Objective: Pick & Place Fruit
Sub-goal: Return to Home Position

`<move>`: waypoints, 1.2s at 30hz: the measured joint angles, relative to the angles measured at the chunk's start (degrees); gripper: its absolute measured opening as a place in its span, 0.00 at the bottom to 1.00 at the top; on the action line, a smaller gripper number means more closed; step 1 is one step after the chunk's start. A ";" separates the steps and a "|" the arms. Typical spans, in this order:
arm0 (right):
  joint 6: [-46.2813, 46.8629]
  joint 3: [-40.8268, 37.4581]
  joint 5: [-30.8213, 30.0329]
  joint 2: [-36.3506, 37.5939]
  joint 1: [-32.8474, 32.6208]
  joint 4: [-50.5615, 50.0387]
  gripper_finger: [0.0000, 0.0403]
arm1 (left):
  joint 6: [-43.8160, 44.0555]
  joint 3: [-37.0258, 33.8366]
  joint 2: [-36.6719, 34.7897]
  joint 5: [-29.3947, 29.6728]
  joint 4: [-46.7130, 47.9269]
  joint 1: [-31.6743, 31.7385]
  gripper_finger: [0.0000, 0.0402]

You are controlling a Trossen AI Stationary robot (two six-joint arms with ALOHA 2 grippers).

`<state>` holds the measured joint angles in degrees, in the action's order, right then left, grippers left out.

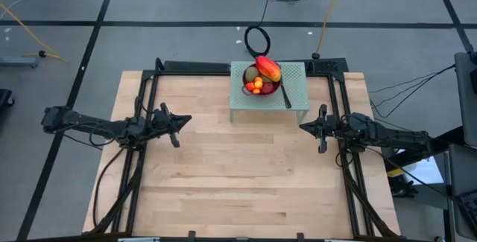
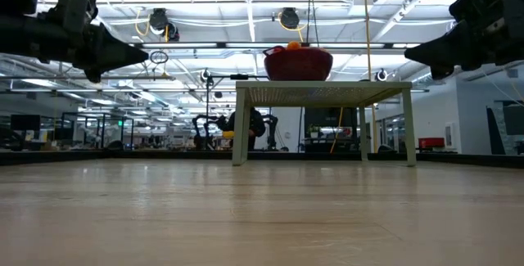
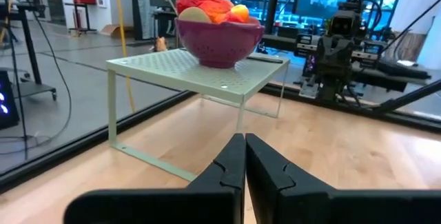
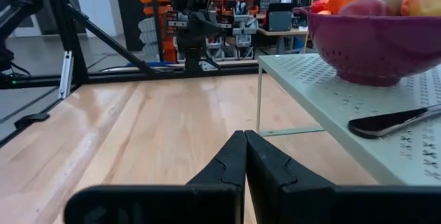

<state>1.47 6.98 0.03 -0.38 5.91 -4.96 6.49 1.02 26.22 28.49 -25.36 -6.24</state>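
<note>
High view showed the fruit (image 1: 261, 78) heaped in the purple bowl (image 3: 219, 45), with the mango (image 1: 268, 68) lying on top of the pile. The bowl stood on the pale green shelf (image 1: 297, 102) at the far middle of the table (image 1: 238, 182). The knife (image 1: 286, 95) lay on the shelf just beside the bowl, on the right arm's side.

The left gripper (image 1: 185, 120) hung over the left part of the table, well apart from the shelf. The right gripper (image 1: 303, 126) hung near the shelf's front right corner. In both wrist views the jaws were pressed together with nothing between them.

To my judgement, only the move to the home position was left, and the danger was on the right side. If that arm swung toward the shelf, it could knock a thin leg or the top plate. The fruit stood higher than the rim of the bowl, so a small shake could make the mango roll out. The knife lay loose on the shelf and could slide off it.

Around the table ran a black frame (image 1: 194, 66), and a cable loop (image 1: 257, 39) lay on the floor behind the shelf. Between the two grippers I saw only bare wood, with nothing in the way.
</note>
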 joint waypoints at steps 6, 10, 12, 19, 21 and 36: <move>0.81 0.02 0.02 0.00 0.00 0.19 0.00 | -2.52 0.00 0.00 0.04 0.81 -0.04 0.00; 0.81 0.02 0.03 0.00 0.00 0.23 0.00 | -2.16 0.00 0.02 0.04 0.79 -0.04 0.03; 0.81 0.02 0.03 0.00 0.00 0.26 0.00 | -2.02 0.00 0.00 0.04 0.76 -0.04 0.05; 0.81 0.02 0.04 0.00 0.00 0.32 0.00 | -1.95 0.00 0.00 0.04 0.73 -0.04 0.03; 0.81 0.02 0.04 0.00 0.00 0.32 0.00 | -1.95 0.00 0.00 0.04 0.72 -0.04 0.02; 0.83 0.04 0.04 0.00 0.00 0.38 0.00 | -1.96 0.00 0.00 0.04 0.70 -0.04 0.06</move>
<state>2.31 7.03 0.08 -0.38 5.91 -4.58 4.53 1.02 26.22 28.53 -24.67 -6.28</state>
